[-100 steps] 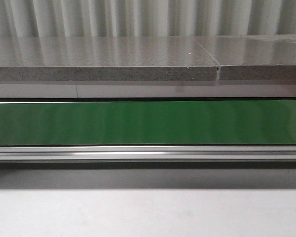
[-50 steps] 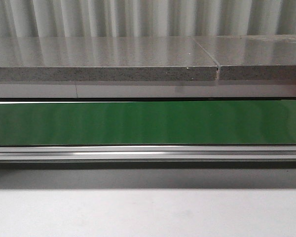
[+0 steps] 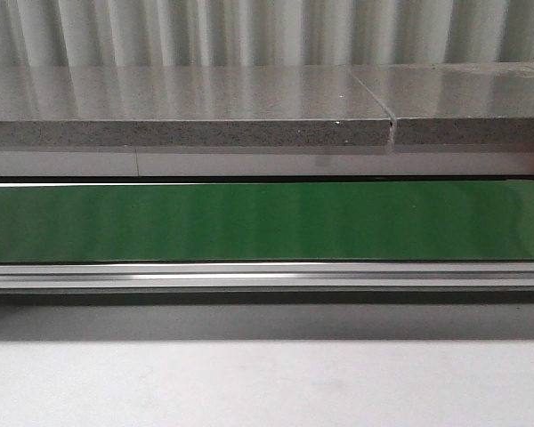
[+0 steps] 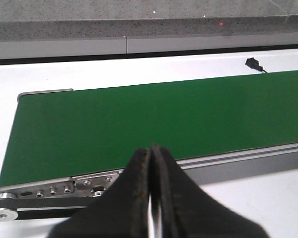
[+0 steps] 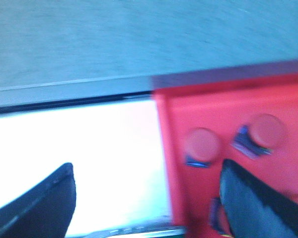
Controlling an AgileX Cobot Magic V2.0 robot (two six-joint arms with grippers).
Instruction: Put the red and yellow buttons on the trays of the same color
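Nothing moved on green belt (image 3: 267, 221) vs earlier; L pincer (image 4: 150, 198) closed, empty; R pincer (image 5: 146, 198) open over red tray (image 5: 228, 124).

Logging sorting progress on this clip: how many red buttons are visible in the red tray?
2 clearly: one red button near the red tray's edge, another beside it, deeper in. The blurred right wrist view and the right gripper's fingers may hide more.
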